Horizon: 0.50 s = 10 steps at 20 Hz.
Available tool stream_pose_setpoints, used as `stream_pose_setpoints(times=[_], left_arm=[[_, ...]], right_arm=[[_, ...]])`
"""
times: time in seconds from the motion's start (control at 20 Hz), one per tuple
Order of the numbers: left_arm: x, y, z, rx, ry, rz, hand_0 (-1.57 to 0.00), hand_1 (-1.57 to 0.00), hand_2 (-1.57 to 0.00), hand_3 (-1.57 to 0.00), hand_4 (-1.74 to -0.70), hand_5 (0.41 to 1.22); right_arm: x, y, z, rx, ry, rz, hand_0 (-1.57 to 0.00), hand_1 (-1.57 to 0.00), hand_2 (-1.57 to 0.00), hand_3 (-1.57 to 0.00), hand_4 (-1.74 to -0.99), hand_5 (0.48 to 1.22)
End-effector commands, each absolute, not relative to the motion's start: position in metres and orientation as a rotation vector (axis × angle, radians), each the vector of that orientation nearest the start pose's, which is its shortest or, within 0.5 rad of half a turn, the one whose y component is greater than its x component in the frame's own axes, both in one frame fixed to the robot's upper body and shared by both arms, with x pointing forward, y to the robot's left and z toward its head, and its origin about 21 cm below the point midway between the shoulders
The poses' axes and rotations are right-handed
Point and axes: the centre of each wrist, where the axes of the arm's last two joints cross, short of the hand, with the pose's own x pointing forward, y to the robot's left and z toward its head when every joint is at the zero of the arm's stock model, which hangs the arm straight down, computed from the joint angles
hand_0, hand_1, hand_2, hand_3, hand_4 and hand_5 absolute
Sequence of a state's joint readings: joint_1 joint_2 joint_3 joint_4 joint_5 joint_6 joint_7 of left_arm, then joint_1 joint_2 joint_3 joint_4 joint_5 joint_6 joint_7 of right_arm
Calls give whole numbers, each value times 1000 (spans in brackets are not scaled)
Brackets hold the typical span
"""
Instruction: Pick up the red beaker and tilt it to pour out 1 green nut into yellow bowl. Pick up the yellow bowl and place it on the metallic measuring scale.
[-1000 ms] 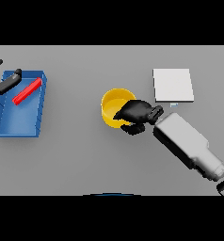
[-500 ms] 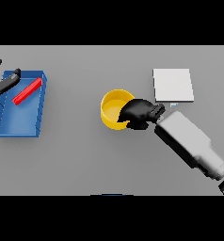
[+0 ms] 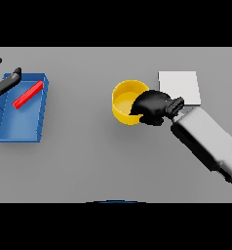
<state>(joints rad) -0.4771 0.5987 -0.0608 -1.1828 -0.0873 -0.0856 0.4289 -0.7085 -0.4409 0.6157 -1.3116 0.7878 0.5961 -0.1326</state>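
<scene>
The yellow bowl [image 3: 125,100] is near the table's middle, and my right hand [image 3: 152,106] is curled round its right rim. Just right of the bowl, behind the hand, lies the flat pale measuring scale [image 3: 181,86]. The red beaker [image 3: 28,94] lies on its side in the blue tray [image 3: 20,124] at the far left. My left hand [image 3: 5,82] shows at the left edge, over the tray's far left corner, with bent fingers and nothing in it. I see no green nut.
The blue tray takes up the left side of the grey table. My right forearm [image 3: 205,141] crosses the table's right side from the lower right.
My right hand and the yellow bowl have shifted a little to the right and away from me, closer to the scale. The left hand and the beaker have not moved.
</scene>
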Motion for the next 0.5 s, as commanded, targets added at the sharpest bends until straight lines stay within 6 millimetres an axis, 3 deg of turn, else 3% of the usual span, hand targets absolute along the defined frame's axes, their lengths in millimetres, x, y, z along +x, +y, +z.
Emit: stream_pose_setpoints(times=[0.0, 0.15, 0.45], left_arm=[[355, 345, 105, 560, -1154, -468, 1, 1, 1, 1, -788, 702], [356, 344, 108, 555, -1152, -463, 1, 1, 1, 1, -799, 704], [353, 343, 112, 543, -1147, -439, 1, 1, 1, 1, -831, 728]], right_arm=[[350, -148, 109, -407, -1220, 2066, -1563, -1562, -1447, -1199, -1738, 1219], [341, -157, 115, -415, -1227, 2054, -1567, -1567, -1507, -1179, -1739, 1219], [363, -190, 133, -599, -1248, 1932, -1554, -1570, -1517, -1166, -1741, 1220]])
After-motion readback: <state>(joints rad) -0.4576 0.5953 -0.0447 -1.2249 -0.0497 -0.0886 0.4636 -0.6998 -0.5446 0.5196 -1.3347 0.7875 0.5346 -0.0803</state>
